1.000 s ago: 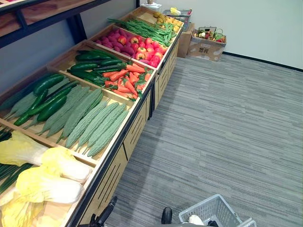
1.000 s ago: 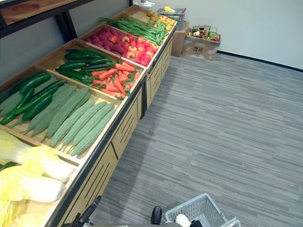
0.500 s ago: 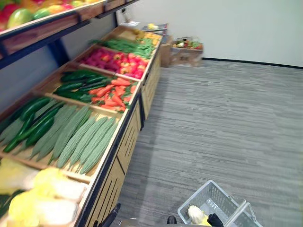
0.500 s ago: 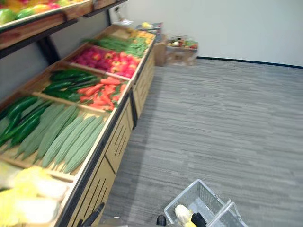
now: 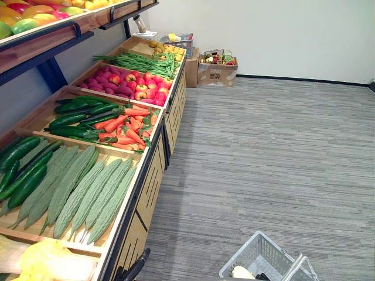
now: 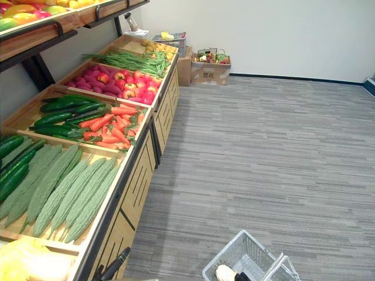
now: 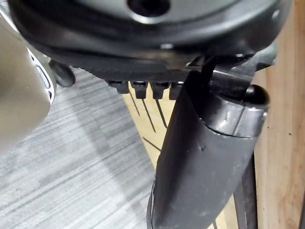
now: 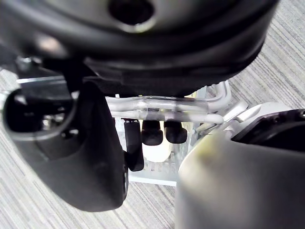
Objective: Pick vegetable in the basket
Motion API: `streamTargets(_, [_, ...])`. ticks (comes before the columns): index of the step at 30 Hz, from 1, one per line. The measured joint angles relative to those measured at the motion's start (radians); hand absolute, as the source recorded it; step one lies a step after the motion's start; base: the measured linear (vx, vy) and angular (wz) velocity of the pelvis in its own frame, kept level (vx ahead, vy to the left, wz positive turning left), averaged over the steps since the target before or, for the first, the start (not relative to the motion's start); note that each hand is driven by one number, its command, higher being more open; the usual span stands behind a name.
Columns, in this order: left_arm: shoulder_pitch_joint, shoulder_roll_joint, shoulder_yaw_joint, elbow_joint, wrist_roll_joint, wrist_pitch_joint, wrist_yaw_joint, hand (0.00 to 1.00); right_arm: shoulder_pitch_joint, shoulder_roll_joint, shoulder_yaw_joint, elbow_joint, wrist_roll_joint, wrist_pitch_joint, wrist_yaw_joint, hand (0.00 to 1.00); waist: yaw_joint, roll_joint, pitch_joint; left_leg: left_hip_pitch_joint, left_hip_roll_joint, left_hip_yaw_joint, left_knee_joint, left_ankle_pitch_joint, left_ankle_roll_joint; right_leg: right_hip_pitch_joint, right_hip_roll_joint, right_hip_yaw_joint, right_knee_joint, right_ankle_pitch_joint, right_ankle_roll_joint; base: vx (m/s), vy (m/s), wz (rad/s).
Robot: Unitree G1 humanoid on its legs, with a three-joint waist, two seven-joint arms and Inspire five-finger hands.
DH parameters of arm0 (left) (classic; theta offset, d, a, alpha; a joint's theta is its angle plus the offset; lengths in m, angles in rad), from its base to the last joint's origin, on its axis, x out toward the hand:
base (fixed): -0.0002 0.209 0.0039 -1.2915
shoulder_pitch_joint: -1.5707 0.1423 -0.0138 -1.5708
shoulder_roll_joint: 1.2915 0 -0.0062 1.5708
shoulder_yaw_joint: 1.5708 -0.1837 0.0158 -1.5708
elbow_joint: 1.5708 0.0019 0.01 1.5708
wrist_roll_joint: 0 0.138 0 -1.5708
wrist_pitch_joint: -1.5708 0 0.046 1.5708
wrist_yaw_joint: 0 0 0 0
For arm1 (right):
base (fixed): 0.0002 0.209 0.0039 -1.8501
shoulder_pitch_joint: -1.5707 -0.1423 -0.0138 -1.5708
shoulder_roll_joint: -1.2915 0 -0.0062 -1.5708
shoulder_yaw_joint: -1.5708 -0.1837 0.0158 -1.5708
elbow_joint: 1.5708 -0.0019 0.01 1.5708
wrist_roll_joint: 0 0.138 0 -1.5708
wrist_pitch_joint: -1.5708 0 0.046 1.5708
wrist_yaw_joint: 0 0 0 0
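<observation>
- Nothing on the stand [image 5: 149, 170] had shifted in the last second. It was the robot's head that had swung, so the cabbage [image 5: 53, 266] slid off towards the near corner and the upper shelf [image 5: 58, 32] of fruit came into sight.
- Low at the robot's right side, the basket [image 5: 249, 254] hung over the grey floor [image 5: 263, 158] much as it had a second before. The pale vegetable [image 5: 241, 271] lay inside it, against the near wall.
- Its right hand [image 8: 95, 157] was clenched round the basket's handle [image 8: 176, 110], with the dark fingers [image 8: 152, 136] hooked over the grey bars.
- Its left hand [image 7: 200, 167] hung just beside the stand's wooden front. The fingers looked relaxed and there was nothing in them.
- On the stand, the green gourds [image 5: 76, 190], the cucumbers [image 5: 23, 175] and the carrots [image 5: 126, 126] lay in shared bins, well apart from either hand.
- To my eye one pick was already done, since a vegetable sat in the basket. The turn of the head looked like the robot taking stock of the bins further along.
- If another pick was wanted, the free left hand was the one nearest the stand. It would have to rise over the front edge before it could reach anything.
</observation>
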Motion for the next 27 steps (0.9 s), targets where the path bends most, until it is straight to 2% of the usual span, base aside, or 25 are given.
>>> streamTargets(3, [0.005,0.001,0.001,0.000,0.001,0.008,0.000,1.00,0.001,0.000,0.000,0.001,0.000,0.000,-0.001,0.00,0.000,0.000,-0.004,-0.004,0.001,0.000,-0.002,0.000,0.000,0.000,0.000,-0.002,-0.007,0.000,0.001,0.00,0.000,0.00])
streamTargets(14, [0.003,0.018,0.001,0.021,0.104,0.115,-0.042,1.00,-0.011,0.004,-0.037,0.020,-0.039,-0.031,-0.025,0.00,0.013,0.017,-0.030,0.036,0.024,0.062,-0.039,0.001,-0.017,0.015,0.023,-0.009,-0.053,0.006,0.005,0.05,-0.010,-0.08])
streamTargets(22, [-0.018,0.035,-0.042,0.058,0.122,0.118,-0.056,1.00,-0.044,-0.010,-0.039,0.058,-0.046,-0.048,-0.022,0.00,0.010,0.020,-0.013,0.063,0.019,0.089,-0.033,-0.005,-0.021,0.015,0.025,-0.028,-0.021,0.013,0.007,0.01,-0.006,-0.11])
streamTargets(25, [-0.028,0.045,-0.042,0.055,0.121,0.126,-0.059,1.00,-0.069,-0.008,-0.038,0.057,-0.046,-0.050,-0.017,0.00,0.008,0.008,0.025,0.061,0.001,0.094,0.017,-0.035,-0.001,-0.046,-0.007,-0.030,0.145,-0.071,0.023,-0.14,0.041,-0.10])
streamTargets(26, [-0.028,0.050,-0.042,0.051,0.121,0.127,-0.069,1.00,-0.070,-0.005,-0.038,0.057,-0.046,-0.051,-0.017,0.00,0.007,-0.002,0.036,0.057,-0.014,0.091,0.033,-0.051,0.017,-0.076,-0.033,-0.035,0.229,-0.118,0.043,-0.15,0.040,0.03])
streamTargets(27, [-0.026,0.053,-0.042,0.046,0.121,0.127,-0.074,1.00,-0.068,-0.003,-0.038,0.057,-0.046,-0.051,-0.017,0.00,0.006,-0.008,0.039,0.060,-0.025,0.087,0.036,-0.056,0.020,-0.090,-0.048,-0.038,0.267,-0.139,0.054,-0.20,0.081,0.14])
